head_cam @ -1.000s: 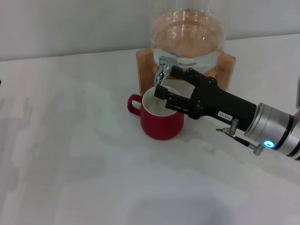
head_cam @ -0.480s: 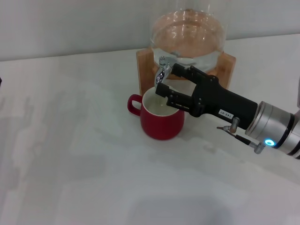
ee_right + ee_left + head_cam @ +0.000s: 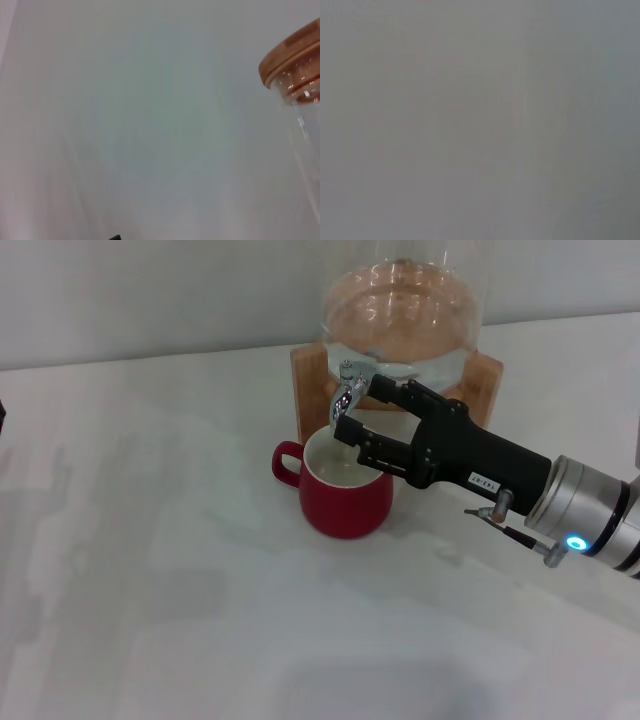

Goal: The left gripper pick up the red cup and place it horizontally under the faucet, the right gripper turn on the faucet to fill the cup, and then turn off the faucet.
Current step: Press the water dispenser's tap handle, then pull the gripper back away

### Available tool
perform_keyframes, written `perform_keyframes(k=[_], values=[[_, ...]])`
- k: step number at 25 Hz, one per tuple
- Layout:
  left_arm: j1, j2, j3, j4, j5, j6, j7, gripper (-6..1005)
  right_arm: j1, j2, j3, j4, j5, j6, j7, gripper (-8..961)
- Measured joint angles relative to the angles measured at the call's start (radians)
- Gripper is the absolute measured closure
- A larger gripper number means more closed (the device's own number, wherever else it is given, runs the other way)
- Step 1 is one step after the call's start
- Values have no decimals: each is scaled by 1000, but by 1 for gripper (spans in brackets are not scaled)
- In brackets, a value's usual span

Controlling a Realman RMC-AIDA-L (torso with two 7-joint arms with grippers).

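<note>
The red cup (image 3: 345, 495) stands upright on the white table, its white inside open below the faucet (image 3: 346, 392) and its handle pointing to the left. My right gripper (image 3: 356, 408) reaches in from the right at faucet height. It is open, with one finger by the tap's top lever and the other just above the cup's rim, and the spout sits at their tips. The faucet is fixed to the glass dispenser (image 3: 400, 315) on its wooden stand (image 3: 305, 390). The left gripper is out of view, and the left wrist view is plain grey.
The white table (image 3: 150, 570) stretches to the left and front of the cup. A pale wall (image 3: 150, 290) rises behind it. The right wrist view shows the dispenser's wooden lid (image 3: 292, 52) and glass side against the wall.
My right gripper has stayed almost still by the faucet. The cup has stayed where it was.
</note>
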Motion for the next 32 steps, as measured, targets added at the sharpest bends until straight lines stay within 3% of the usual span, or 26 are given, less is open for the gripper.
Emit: perform_keyframes(k=[32], values=[[-5,2,0,0,0,-3,0,342,-2,-2,23,1,0,3,0,85]])
